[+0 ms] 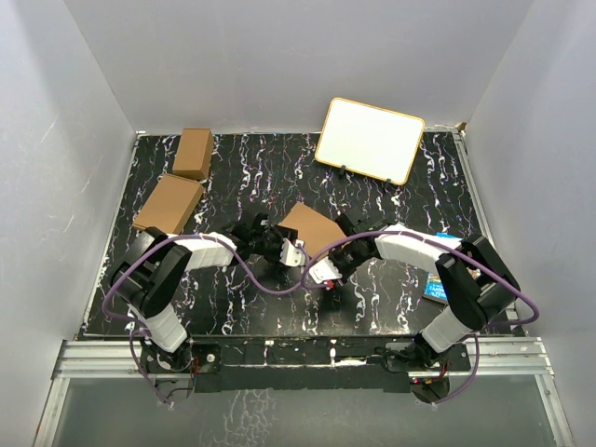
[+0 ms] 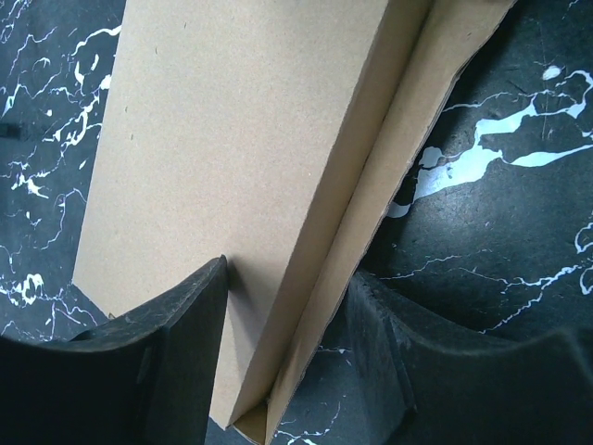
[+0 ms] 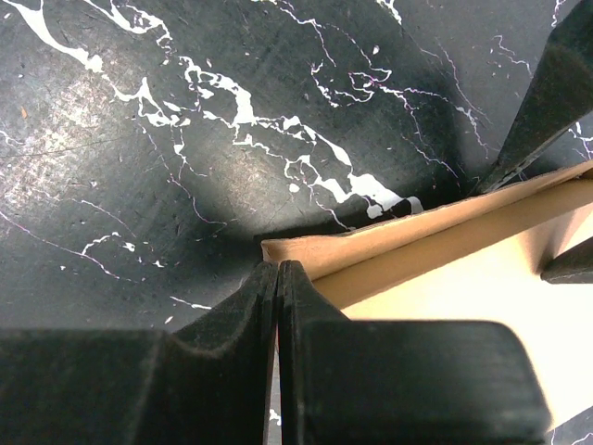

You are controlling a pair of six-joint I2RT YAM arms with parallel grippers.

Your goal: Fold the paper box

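The paper box (image 1: 312, 228), plain brown card, lies mid-table between both arms. In the left wrist view the paper box (image 2: 232, 158) runs away from the camera, one long side doubled over into a narrow wedge. My left gripper (image 2: 289, 271) straddles that wedge, one finger (image 2: 181, 343) on the flat panel and the other on the outer flap, part open. My right gripper (image 3: 278, 267) has its fingers pressed together, tips at the corner of the box wall (image 3: 389, 241). Whether card lies between those fingers is hidden.
Two other brown cartons (image 1: 193, 152) (image 1: 169, 203) sit at the back left. A white board (image 1: 370, 140) leans at the back right. A blue packet (image 1: 438, 279) lies under the right arm. Grey walls close in the black marbled table (image 1: 279, 177).
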